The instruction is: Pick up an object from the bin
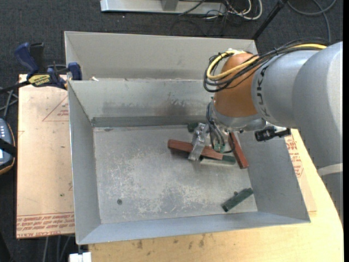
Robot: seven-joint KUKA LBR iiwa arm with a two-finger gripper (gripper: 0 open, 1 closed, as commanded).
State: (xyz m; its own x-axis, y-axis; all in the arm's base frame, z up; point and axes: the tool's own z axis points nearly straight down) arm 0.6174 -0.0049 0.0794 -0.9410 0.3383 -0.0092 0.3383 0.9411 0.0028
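Camera view: jaws low over a reddish-brown bar, right of the bin's middle

The grey metal bin [142, 184] was seen from above, and the arm [305, 86] was reached in from the right. An orange wrist cover [234, 94] was carried at the arm's end, with yellow and black cables [221, 64] looped over it. Below the cover, the jaws were placed low on the bin floor, right of centre and not far from the back wall. Whether the jaws were open or closed could not be told, and nothing could be confirmed as gripped between them.

A long reddish-brown bar [180, 146] was laid almost flat across the floor directly under the jaws, its left end left free and its right part crossed by the metal of the jaws. A second reddish-brown bar [239, 153] was found just to the right, tilted steeply and partly hidden under the wrist. A flat dark green strip [228, 160] was tucked between the two bars, touching both as far as could be judged. A small green piece [192, 127] was seen just behind the first bar, close to the back wall. These four things were gathered in one loose cluster around the jaws.

A dark green block [237, 200] was set well apart from the cluster, lying aslant near the bin's front right corner. Only scuffed bare metal was presented by the left half of the floor.
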